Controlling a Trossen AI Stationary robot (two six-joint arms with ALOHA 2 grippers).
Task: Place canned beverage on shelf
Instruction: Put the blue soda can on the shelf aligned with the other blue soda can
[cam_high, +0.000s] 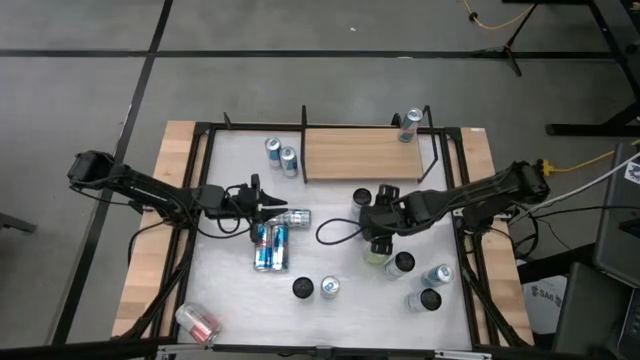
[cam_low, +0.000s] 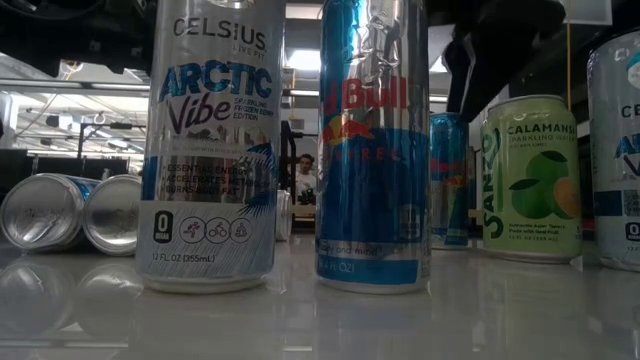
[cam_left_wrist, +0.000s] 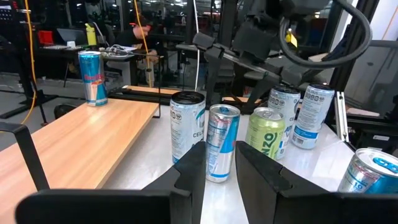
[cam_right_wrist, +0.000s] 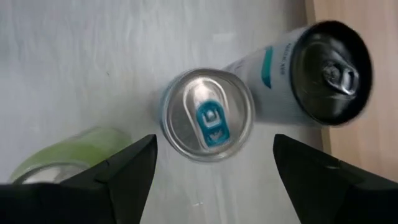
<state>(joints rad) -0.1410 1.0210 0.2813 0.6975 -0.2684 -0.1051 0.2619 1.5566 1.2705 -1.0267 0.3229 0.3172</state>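
Observation:
The shelf (cam_high: 360, 152) is a light wooden board at the table's far side, with one can (cam_high: 410, 125) standing on its far right corner; both also show in the left wrist view, the shelf (cam_left_wrist: 81, 143) and the can (cam_left_wrist: 92, 78). My right gripper (cam_right_wrist: 211, 171) is open and points down over an upright silver can with a blue tab (cam_right_wrist: 207, 115), one finger on either side and above it. A black-topped can (cam_right_wrist: 329, 68) stands beside it near the shelf's edge, and a green can (cam_right_wrist: 68, 155) stands on the other side. My left gripper (cam_left_wrist: 221, 171) is open by a narrow gap, level at mid-table (cam_high: 272, 205), empty.
Two cans (cam_high: 280, 154) stand left of the shelf. Several cans (cam_high: 272, 245) lie on their sides near my left gripper, and one (cam_high: 197, 322) lies at the near left. More upright cans (cam_high: 425, 285) stand at the near right. A black cable (cam_high: 335, 232) loops across mid-table.

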